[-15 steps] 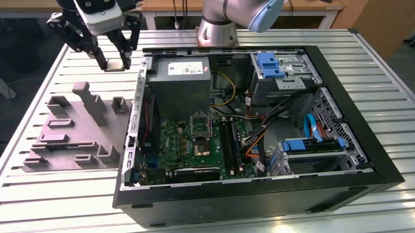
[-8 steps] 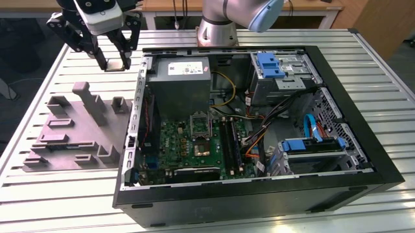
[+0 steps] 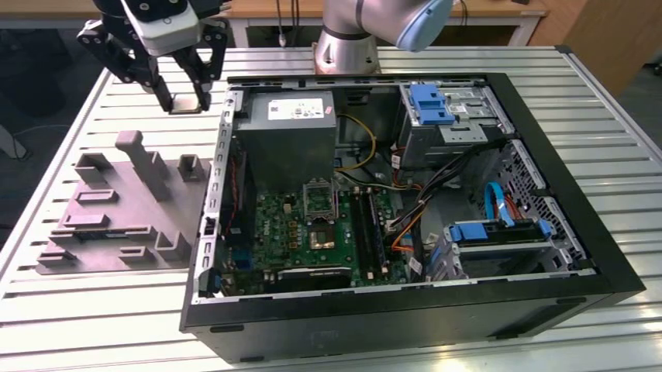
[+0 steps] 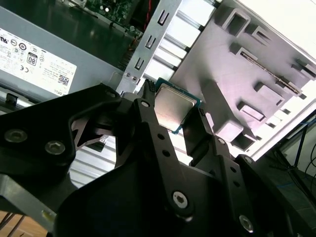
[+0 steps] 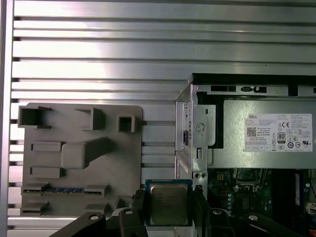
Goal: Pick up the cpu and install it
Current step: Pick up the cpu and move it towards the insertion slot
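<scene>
My gripper (image 3: 187, 94) hangs in the air over the slatted table, at the far corner of the open computer case (image 3: 579, 232) on the exterior view's left. It is shut on the cpu (image 3: 188, 104), a small square chip with a pale metal top. In both wrist views the black fingers (image 5: 138, 200) clamp two opposite edges of the cpu (image 5: 169, 203), and the cpu (image 4: 173, 109) sits level between them. Inside the case, the motherboard's socket (image 3: 322, 232) lies with its metal frame (image 3: 319, 198) flipped up.
A grey plastic block with upright posts (image 3: 124, 209) lies on the table beside the case. A grey power supply with a white label (image 3: 294, 132) fills the case's far corner. Cables and blue drive brackets (image 3: 497, 232) crowd the case's other side. The arm's base (image 3: 346, 54) stands behind the case.
</scene>
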You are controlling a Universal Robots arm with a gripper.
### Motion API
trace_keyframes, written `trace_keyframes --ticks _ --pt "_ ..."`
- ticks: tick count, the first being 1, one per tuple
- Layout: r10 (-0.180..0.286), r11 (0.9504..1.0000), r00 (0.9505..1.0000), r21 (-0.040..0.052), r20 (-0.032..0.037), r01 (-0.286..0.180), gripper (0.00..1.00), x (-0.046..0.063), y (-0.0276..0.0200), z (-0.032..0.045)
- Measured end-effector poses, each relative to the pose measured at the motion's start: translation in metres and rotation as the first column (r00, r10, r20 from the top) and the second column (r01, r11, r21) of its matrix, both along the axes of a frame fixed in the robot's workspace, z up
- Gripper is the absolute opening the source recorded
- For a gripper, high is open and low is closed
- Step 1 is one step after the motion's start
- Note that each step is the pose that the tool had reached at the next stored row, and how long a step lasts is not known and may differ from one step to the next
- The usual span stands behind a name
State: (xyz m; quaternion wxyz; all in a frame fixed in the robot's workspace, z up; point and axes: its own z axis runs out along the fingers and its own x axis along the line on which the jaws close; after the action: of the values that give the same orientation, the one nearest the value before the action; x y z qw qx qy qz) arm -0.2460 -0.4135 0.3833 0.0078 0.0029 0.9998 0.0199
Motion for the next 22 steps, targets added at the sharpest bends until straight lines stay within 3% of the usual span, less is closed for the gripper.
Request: trace_keyframes --ticks 7,11,14,22 --pt "0.0 1.0 1.0 0.0001 0.0001 0.0 0.47 0.003 -0.0006 0.0" --pt "0.0 1.0 1.0 0.0 0.0001 0.0 0.47 0.003 -0.0061 -0.0002" --pt "0.0 1.0 1.0 0.0 0.0001 0.0 0.47 0.004 -0.0076 -0.0003" --pt "0.0 1.0 1.0 0.0 0.0 0.0 0.47 0.019 -0.0077 -0.0003"
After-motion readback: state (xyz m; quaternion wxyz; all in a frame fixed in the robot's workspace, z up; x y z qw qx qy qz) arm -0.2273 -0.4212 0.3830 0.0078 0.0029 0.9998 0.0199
